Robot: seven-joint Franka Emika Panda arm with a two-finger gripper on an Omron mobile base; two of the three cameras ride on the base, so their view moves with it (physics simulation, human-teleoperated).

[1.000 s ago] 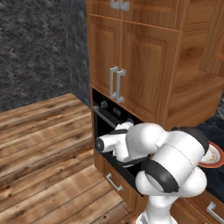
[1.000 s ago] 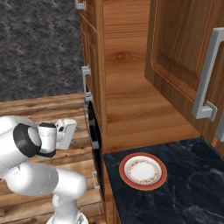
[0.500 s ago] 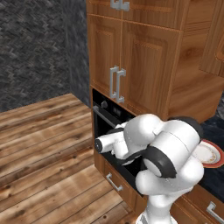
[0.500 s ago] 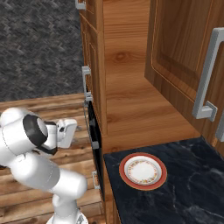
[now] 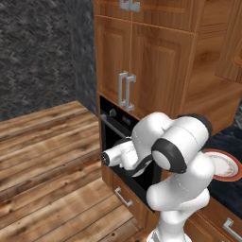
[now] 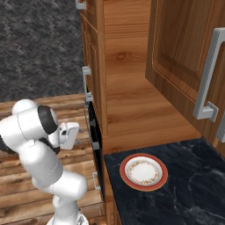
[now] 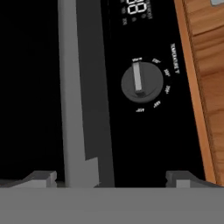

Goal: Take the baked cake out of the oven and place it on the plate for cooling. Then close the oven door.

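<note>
The black oven [image 5: 115, 124] sits in the wooden cabinet wall with its oven door [image 7: 30, 87] shut. In the hand view the scene is rolled sideways: the door's silver bar handle [image 7: 71, 87] runs top to bottom, with a round knob [image 7: 141, 81] and a small display [image 7: 136, 7] beside it. My gripper [image 7: 111, 178] is open and empty, facing the handle from close by, one fingertip on each side. It hangs just off the oven front [image 6: 75, 133]. The cake is hidden. The plate [image 6: 143, 171] lies bare on the dark counter.
Tall wooden cabinet doors with silver handles [image 5: 124, 90] stand above the oven, and a drawer [image 5: 124, 197] sits below it. A dark marble counter [image 6: 193, 184] lies right of the oven. Wooden floor [image 5: 47, 160] stretches to the left in front of a dark stone wall.
The hand has edged a little closer to the oven front while the arm's elbow swung up and round. The jaws stayed open.
</note>
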